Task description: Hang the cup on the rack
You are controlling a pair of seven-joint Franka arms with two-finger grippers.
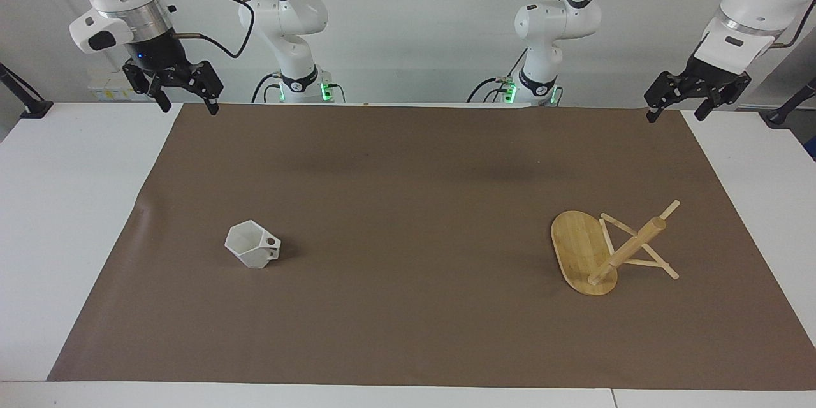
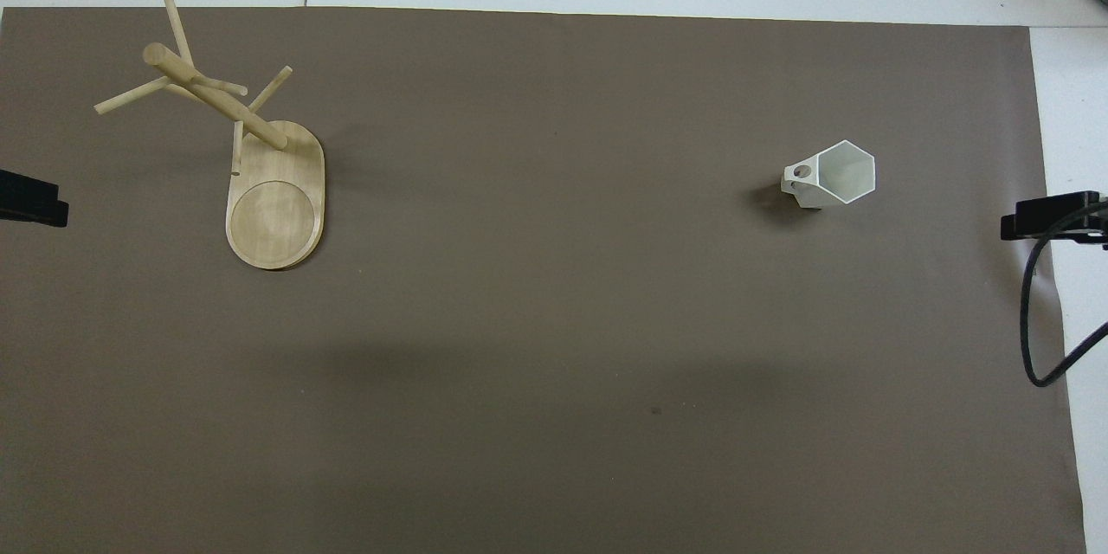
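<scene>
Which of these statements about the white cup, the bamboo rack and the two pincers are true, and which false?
1. The cup hangs on a peg of the rack. False: it stands on the brown mat, apart from the rack.
2. The cup is toward the right arm's end of the table. True.
3. The left pincer holds the cup. False: it is open, empty and raised.
4. The right pincer is open and holds nothing. True.
5. The rack lies flat on its side. False: its base rests on the mat, post up.

Matt white cup, light bamboo-like wooden rack, matt brown paper sheet.
</scene>
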